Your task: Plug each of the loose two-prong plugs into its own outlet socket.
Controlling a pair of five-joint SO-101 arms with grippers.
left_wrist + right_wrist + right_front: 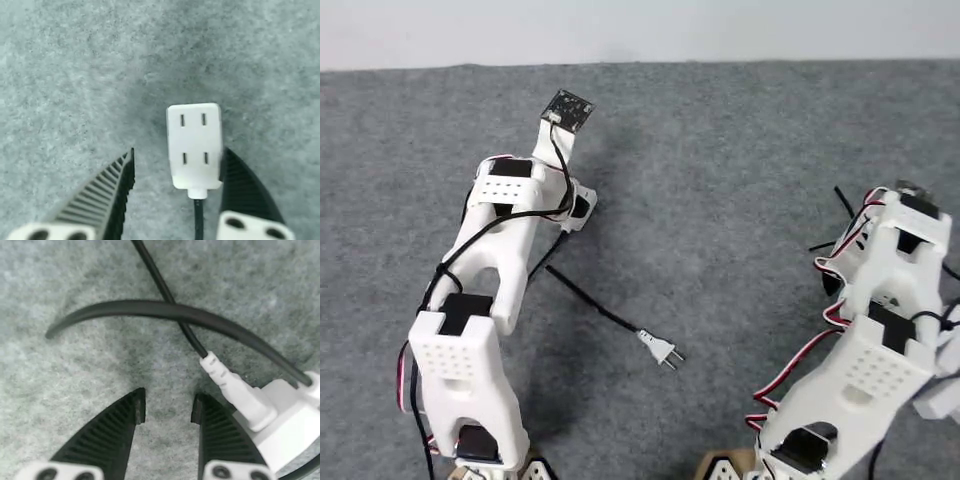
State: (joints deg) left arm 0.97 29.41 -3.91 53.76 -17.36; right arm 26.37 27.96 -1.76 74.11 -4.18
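Between the wide-parted, empty fingers [107,192] of the left gripper [179,152]: white outlet socket [194,145], just beside one finger; right gripper [168,407] narrowly parted, empty, white plug [245,400] beside it.

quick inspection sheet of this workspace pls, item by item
surface: grey felt-like mat, flat.
job's things: loose plug lies on the mat between the arms; outlet block has two slot pairs, both empty; second plug lies against a white block, and it is unclear whether it is seated.
clutter: nothing seen.
grippers: left gripper open, fingers either side of the outlet block; right gripper open over the mat beside the second plug.
cables: black cord runs from the loose plug toward the left arm; crossing cords near the second plug.
surroundings: pale wall beyond the mat's far edge.
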